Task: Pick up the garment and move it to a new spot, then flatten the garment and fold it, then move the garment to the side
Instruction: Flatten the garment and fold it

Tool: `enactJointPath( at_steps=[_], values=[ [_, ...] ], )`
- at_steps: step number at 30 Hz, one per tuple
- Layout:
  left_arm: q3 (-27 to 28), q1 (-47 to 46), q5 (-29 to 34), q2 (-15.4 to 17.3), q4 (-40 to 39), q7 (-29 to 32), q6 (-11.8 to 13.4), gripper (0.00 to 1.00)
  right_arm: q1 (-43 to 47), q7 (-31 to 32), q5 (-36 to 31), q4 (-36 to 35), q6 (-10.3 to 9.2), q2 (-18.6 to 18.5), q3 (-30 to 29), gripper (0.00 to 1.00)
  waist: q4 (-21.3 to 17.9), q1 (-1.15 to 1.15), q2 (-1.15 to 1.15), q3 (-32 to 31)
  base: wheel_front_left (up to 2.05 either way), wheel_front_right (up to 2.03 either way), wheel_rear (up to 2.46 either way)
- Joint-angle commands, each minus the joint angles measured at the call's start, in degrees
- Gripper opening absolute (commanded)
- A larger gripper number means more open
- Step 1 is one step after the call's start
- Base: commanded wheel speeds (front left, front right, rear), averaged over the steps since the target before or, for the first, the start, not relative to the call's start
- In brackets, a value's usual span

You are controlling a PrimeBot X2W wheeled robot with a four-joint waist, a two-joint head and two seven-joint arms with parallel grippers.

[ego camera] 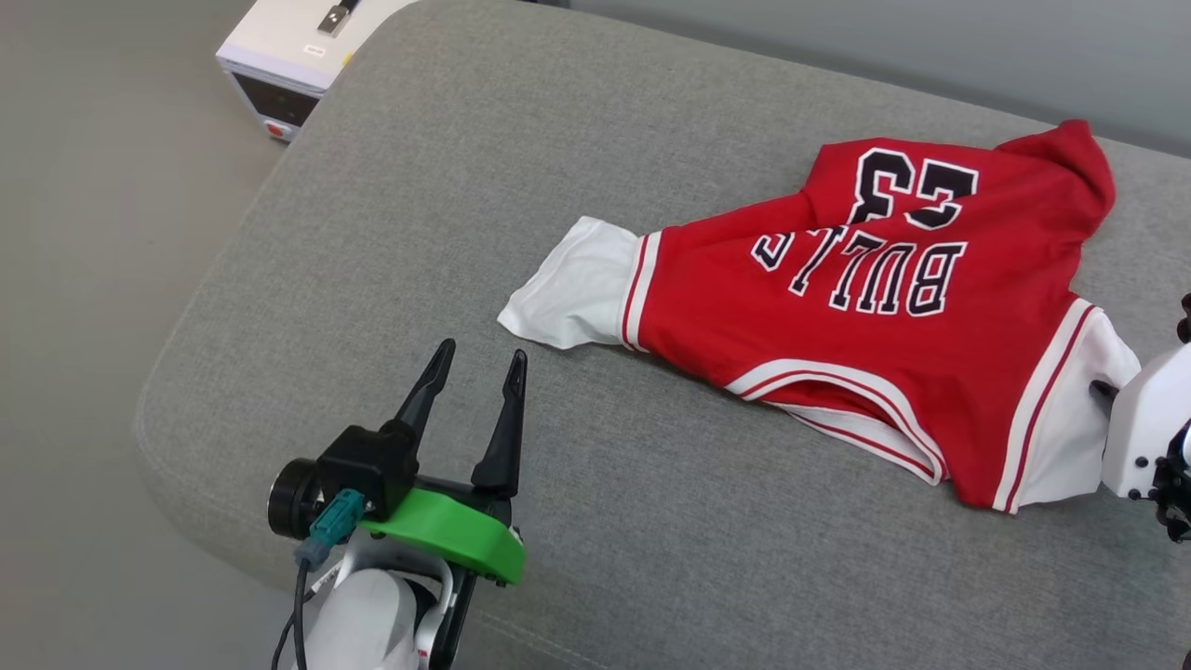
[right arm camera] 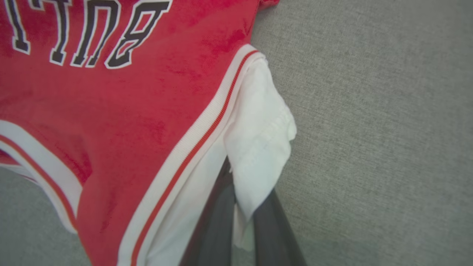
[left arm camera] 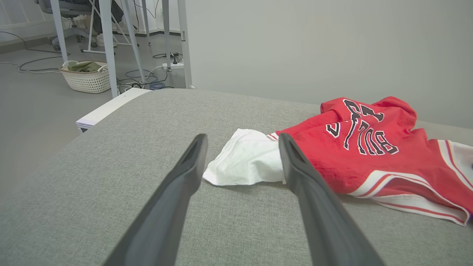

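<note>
Now my right tool grips a white sleeve of the red-and-white jersey T-shirt. My left tool hangs spread above the grey fabric cushion.

The left gripper is being shown with two long black fingers that are getting thin and pointy at the tips. The fingers are being joined to a black blocky base. Under it, a bright green curved plate dotted with small dark screws is being seen. A round black knob with a shiny ring is being seen at the side. A blue-green plug is being joined to a thin dark cable. The forearm is being covered by a smooth white shell. The right gripper is being shown with dark grey fingers and a white casing marked with tiny black dots.
</note>
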Motion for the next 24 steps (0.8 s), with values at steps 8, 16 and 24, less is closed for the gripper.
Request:
enactJointPath(
  at_steps=[8, 16, 24],
  values=[
    [0.62, 1.22, 0.77, 0.05, 0.98, -0.34, -0.74, 1.0, 7.34, 0.6, 3.58, -10.76, -0.03, -2.48, 1.38, 0.0, -7.29, 0.0, 0.0, -6.43, 0.0, 0.0, 0.0],
    [0.7, 2.51, 0.83, 0.39, 1.15, -0.34, -0.87, 1.0, 16.37, 10.25, 6.26, -23.73, -0.03, -6.01, -4.02, 0.0, -10.46, 0.0, 0.0, -7.81, 0.0, 0.0, 0.0],
    [0.44, 0.83, 0.98, 0.12, 0.19, -0.34, -1.1, 1.0, 17.4, 16.43, 6.19, -25.77, -0.03, -9.01, -11.0, 0.0, -9.47, 0.0, 0.0, -3.54, 0.0, 0.0, 0.0]
  ],
)
